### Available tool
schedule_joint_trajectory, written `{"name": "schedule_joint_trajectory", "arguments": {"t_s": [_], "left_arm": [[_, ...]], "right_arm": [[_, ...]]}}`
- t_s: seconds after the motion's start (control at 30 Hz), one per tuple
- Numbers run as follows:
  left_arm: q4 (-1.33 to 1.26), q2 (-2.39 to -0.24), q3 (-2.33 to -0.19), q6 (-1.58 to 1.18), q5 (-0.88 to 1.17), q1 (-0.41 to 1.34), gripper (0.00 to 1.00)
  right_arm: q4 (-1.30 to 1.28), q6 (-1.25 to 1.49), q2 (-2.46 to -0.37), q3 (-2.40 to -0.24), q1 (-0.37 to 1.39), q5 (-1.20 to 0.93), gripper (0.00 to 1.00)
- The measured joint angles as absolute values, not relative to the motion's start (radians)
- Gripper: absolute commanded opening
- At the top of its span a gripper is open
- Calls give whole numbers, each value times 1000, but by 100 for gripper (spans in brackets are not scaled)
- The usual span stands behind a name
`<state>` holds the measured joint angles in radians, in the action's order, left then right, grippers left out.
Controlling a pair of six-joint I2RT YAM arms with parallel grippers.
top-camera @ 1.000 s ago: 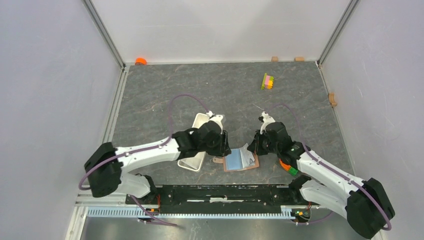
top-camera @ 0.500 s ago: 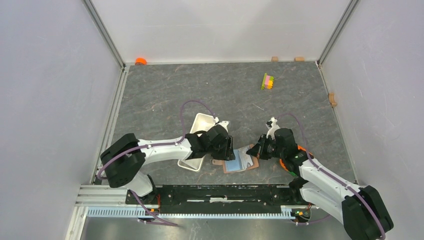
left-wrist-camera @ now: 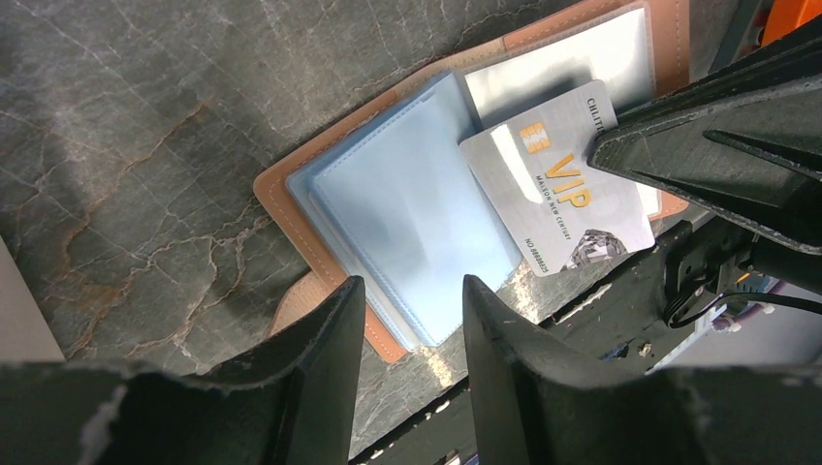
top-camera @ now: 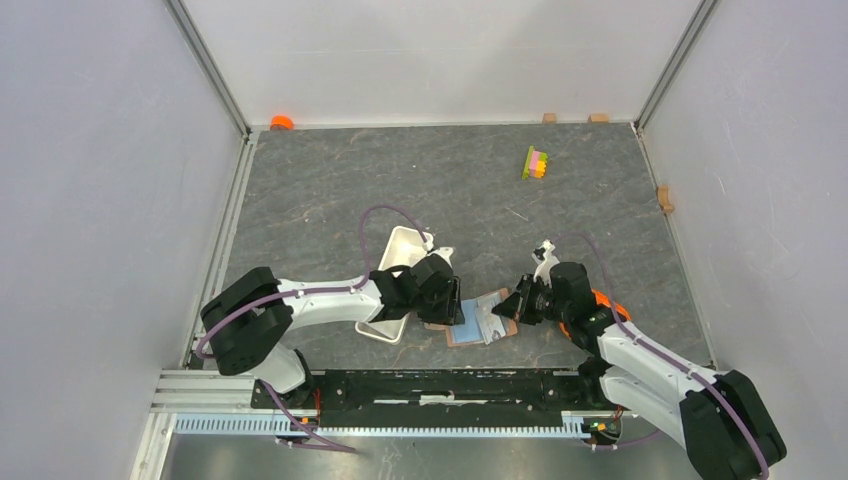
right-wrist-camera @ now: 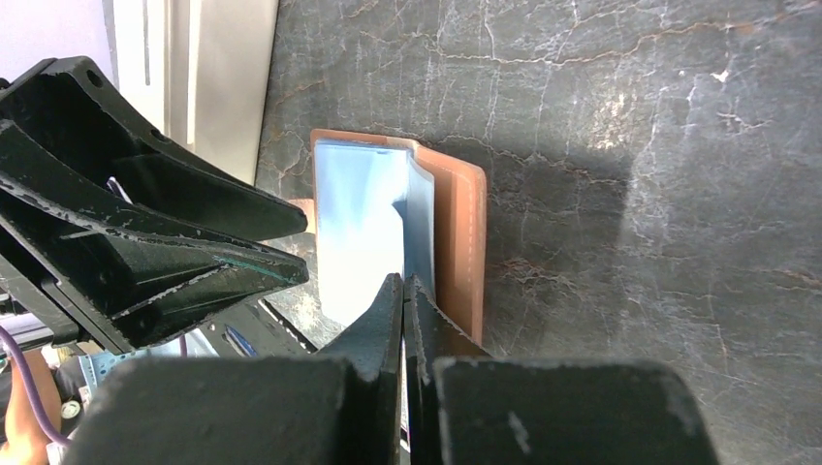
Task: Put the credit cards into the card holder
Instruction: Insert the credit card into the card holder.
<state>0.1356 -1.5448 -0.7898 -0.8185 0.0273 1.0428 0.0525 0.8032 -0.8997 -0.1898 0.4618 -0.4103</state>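
Observation:
The card holder (top-camera: 468,338) lies open on the table between the arms, brown with pale blue clear sleeves; it also shows in the left wrist view (left-wrist-camera: 279,197) and the right wrist view (right-wrist-camera: 461,242). My right gripper (top-camera: 512,306) is shut on a grey credit card (left-wrist-camera: 553,179) printed "VIP" and holds it by the edge over the holder's right half. In the right wrist view the card (right-wrist-camera: 418,228) shows edge-on in front of the closed fingertips (right-wrist-camera: 393,291). My left gripper (top-camera: 450,303) is open and empty, low over the holder's left edge (left-wrist-camera: 407,291).
A long white tray (top-camera: 395,255) lies just left of the holder, under the left arm. A coloured block stack (top-camera: 536,162) stands at the back right, an orange piece (top-camera: 281,122) in the back left corner. The black rail (top-camera: 440,385) runs along the near edge.
My right gripper has come down and toward the near edge with the card, over the holder's right half. My left gripper has shifted slightly toward the holder's left edge.

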Motion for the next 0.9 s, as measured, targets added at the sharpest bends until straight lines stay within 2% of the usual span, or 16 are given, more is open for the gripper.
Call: {"name": "schedule_joint_trajectory", "arguments": {"t_s": [0.4, 0.9], "left_arm": [[124, -1565, -760, -820, 29, 1034, 36], [117, -1574, -759, -822, 39, 1020, 31]], "right_arm": [[199, 827, -973, -138, 461, -415, 0], [433, 838, -1113, -105, 466, -389, 0]]}}
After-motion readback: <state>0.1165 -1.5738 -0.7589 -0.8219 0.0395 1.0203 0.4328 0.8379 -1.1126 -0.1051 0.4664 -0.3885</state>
